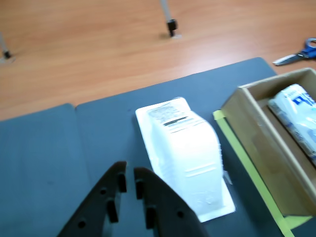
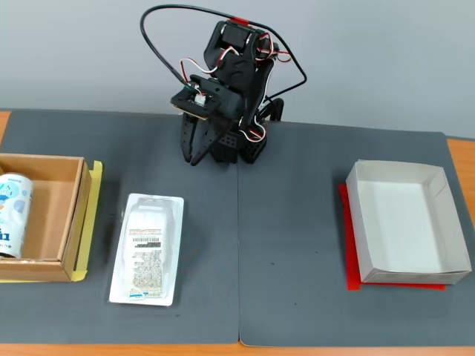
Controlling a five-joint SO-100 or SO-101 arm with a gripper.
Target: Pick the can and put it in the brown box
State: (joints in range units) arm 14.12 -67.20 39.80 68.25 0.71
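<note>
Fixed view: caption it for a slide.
Can lying in the brown box, gripper shut and empty, above the mat.

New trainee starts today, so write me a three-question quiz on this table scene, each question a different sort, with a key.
1. True or false: the can lies inside the brown box.
2. Multiple choice: in the fixed view, what lies between the brown box and the white box?
A) scissors
B) a white blister package
C) a second can
3. Fill in: the pincer holds ____.

Key:
1. True; the can rests in the box at the left edge of the fixed view.
2. B
3. Nothing; its jaws are nearly closed on empty air, over the dark mat near the arm's base.
</note>
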